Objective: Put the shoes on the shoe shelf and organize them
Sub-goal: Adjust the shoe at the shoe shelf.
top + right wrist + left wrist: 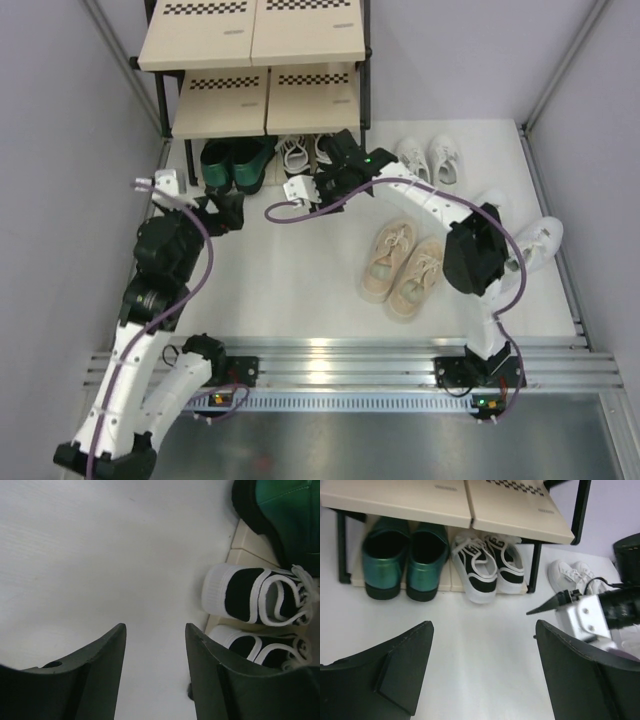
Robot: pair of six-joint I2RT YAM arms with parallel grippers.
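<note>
The shoe shelf (250, 45) stands at the back left. On its lowest board sit the dark green shoes (235, 165) (405, 562) and, to their right, the black-and-white sneakers (305, 155) (487, 565) (250, 595), heels outward. On the floor lie the small white sneakers (430, 160), the beige sneakers (405, 270) and the larger white sneakers (543, 238), which my right arm partly hides. My left gripper (232, 212) (484, 625) is open over bare floor in front of the green shoes. In front of the black-and-white pair, my right gripper (318, 188) (155, 626) hangs open and empty.
Grey walls close in on both sides. The shelf's black post (535, 565) stands right of the black-and-white pair. My right wrist's white camera block (587, 617) and purple cable (300, 215) sit close to my left gripper. A metal rail (330, 355) runs along the near edge.
</note>
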